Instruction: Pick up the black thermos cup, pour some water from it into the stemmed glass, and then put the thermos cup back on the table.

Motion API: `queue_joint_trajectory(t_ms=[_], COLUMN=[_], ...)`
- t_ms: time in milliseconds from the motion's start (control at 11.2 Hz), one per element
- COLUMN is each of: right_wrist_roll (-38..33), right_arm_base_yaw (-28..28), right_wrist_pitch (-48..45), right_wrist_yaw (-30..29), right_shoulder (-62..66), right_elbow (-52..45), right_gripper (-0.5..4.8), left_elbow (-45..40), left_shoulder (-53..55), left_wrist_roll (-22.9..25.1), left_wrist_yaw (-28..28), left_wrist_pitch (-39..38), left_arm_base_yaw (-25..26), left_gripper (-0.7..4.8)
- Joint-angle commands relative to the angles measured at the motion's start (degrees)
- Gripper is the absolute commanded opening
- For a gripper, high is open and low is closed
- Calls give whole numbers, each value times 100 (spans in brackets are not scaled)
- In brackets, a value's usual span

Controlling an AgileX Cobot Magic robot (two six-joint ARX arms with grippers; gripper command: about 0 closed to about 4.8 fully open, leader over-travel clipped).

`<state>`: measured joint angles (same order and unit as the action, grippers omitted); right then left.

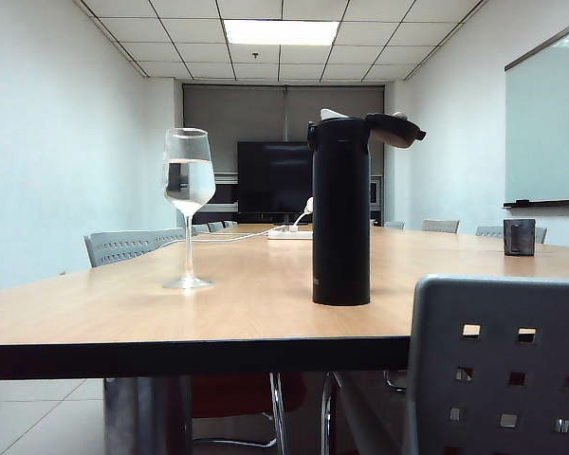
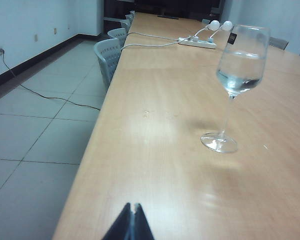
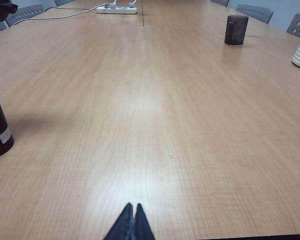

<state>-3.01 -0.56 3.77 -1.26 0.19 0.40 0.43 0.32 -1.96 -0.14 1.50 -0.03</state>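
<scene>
Reaching for the black thermos cup [image 1: 341, 213] mid-body suits the right gripper [image 3: 130, 214]; both it and the left gripper [image 2: 131, 214] sit pressed together, so spreading comes first.

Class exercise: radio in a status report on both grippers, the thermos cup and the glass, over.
Left gripper shut, empty, over the table edge. Right gripper likewise. Black thermos cup upright, lid flipped open; stemmed glass alongside, apart, water in it. Nothing blocking.

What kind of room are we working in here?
Likely an office meeting room: a long conference table lined with grey chairs, a whiteboard on the wall, and a dark screen at the far end.
</scene>
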Motion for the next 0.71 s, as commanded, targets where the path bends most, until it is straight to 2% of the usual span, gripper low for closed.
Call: queue_joint_trajectory(t_ms=[89, 179, 268, 357, 447, 625, 715], right_wrist_roll=[-20, -22, -22, -22, -22, -22, -15], right_arm_base_yaw=[-4, -2, -2, -2, -2, -2, 0], right_wrist_pitch=[-118, -212, -247, -442, -450, -433, 0], right_wrist_yaw=[4, -22, -22, -28, -39, -42, -448], right_shoulder=[0, 0, 0, 0, 0, 0, 0], right_elbow=[-9, -9, -9, 4, 63, 214, 1152], right_gripper=[7, 142, 171, 248, 299, 372, 424], left_elbow=[-2, 9, 11, 28, 63, 173, 1038], left_shoulder=[7, 7, 7, 7, 7, 7, 7], left_wrist_roll=[-22, -22, -22, -129, -363, -566, -557], left_wrist_yaw=[17, 20, 20, 20, 15, 20, 431], left_wrist_pitch=[74, 83, 85, 94, 70, 66, -809], left_arm_base_yaw=[0, 0, 0, 0, 0, 0, -2], left_gripper=[2, 104, 107, 144, 274, 479, 479])
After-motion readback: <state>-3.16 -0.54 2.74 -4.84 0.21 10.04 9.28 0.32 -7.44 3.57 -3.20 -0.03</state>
